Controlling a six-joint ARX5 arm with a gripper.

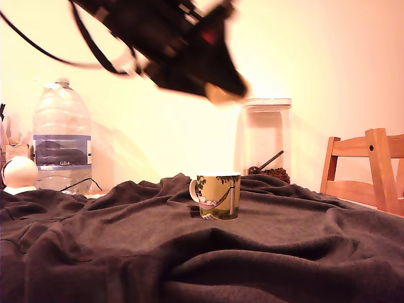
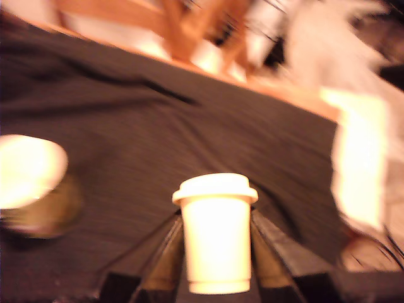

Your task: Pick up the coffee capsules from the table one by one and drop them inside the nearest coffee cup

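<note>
**Exterior view: capsule held high above the mug**

Exterior view shows only one bit of readable writing: the blue-grey label on the big plastic water bottle [image 1: 62,136] carries small pale characters that look like "GB4", though they are too small to be sure. The coffee cup [image 1: 218,196] bears no words, only a print of trees and a figure in a hammock on yellow-green, with a white handle and white rim.

The coffee capsule [image 2: 216,232] is a pale cream tapered pod with a flared rim, seen clearly in the wrist view, where the two dark fingers [image 2: 165,259] press on its sides. The gripper [image 2: 216,265] is thus clamped on it. In the exterior view the capsule shows as a blurred golden blob at the tip of the black arm, well above the cup and roughly in line with it.

The cup stands upright on the table [image 1: 95,252], whose dark grey-brown cloth lies in rumpled folds. What the cup holds cannot be seen from either camera. Behind the cup, to the exterior view's right, a tall clear lidded jar [image 1: 265,139] holds a dark heap at its bottom with a scoop handle sticking out. Further right of the cup stands a light wooden chair [image 1: 369,170]. Far left of the cup, beside the bottle, sits a white ball-shaped object [image 1: 20,173].
</note>
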